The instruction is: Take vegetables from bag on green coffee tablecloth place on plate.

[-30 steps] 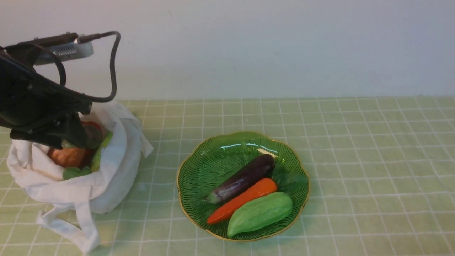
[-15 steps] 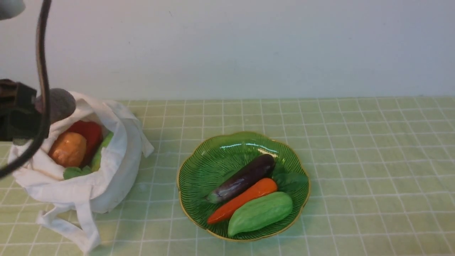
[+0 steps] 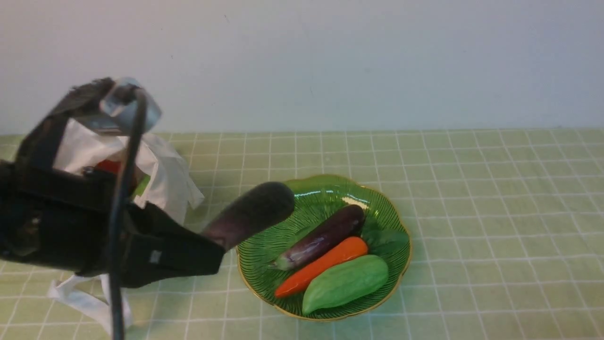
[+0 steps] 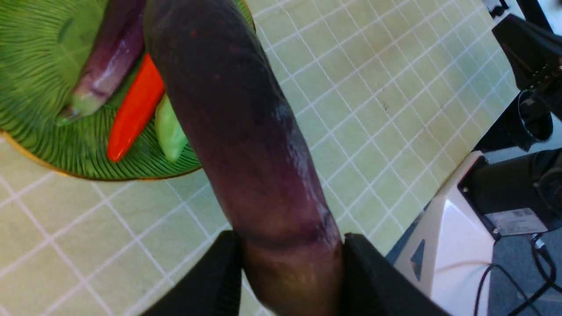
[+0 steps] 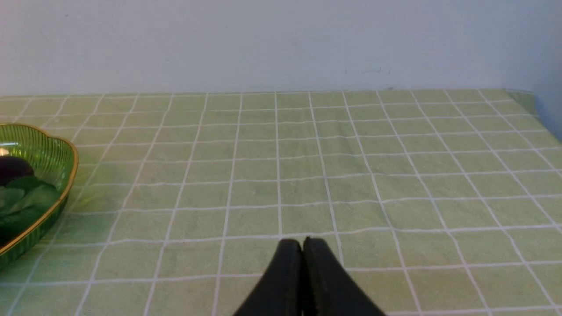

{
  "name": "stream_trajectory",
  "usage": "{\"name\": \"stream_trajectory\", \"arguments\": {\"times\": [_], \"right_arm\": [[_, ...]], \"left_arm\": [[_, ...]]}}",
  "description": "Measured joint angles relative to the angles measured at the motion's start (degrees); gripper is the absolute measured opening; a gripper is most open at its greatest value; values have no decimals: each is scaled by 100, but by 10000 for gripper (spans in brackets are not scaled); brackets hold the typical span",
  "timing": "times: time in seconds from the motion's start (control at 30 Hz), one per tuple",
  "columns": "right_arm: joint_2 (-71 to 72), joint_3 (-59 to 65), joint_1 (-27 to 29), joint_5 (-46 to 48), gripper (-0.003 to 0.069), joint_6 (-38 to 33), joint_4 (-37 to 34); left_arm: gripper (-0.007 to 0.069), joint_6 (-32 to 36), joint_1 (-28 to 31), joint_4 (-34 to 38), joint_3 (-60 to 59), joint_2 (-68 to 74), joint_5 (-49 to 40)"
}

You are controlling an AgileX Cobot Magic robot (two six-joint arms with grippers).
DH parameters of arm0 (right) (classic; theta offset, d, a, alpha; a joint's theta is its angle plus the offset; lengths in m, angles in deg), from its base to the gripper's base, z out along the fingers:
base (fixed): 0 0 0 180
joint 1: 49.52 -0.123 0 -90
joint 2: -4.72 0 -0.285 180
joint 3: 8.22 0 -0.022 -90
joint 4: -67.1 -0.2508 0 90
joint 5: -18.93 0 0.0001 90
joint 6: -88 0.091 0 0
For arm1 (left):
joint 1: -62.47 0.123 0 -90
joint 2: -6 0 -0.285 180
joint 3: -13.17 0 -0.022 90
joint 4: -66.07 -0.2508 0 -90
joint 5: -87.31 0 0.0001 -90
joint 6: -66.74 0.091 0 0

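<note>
My left gripper point(image 4: 290, 240) is clamped on one end of the dark eggplant point(image 3: 252, 210), held in the air with its free end at the plate's point(image 3: 406, 262) left edge. My right gripper point(image 5: 303, 248) is pressed together, empty, right of the plate.

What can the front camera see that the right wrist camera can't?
Only the front view shows the white bag, the left gripper holding a dark purple eggplant, and the orange carrot on the plate. Only the right wrist view shows the right gripper, shut with nothing in it. Both show the plate's gold rim, the checked green tablecloth and the pale wall.
</note>
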Motion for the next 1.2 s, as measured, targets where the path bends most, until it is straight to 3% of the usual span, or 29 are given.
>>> {"name": "stream_trajectory", "arguments": {"times": [0.2, 0.67, 0.93, 1.07, 1.2], "right_arm": [[0, 0, 0, 0, -16, 0, 0], [0, 0, 0, 0, -16, 0, 0], [0, 0, 0, 0, -16, 0, 0], [0, 0, 0, 0, -16, 0, 0], [0, 0, 0, 0, -16, 0, 0]], "left_arm": [[260, 754, -435, 79, 154, 1653, 1108], [262, 1097, -447, 79, 1161, 3669, 1751], [524, 1097, -441, -147, 1206, 3760, 2011], [547, 555, -307, -1001, 1354, 3711, 1650], [451, -521, -137, -2136, 1533, 3388, 1136]]}}
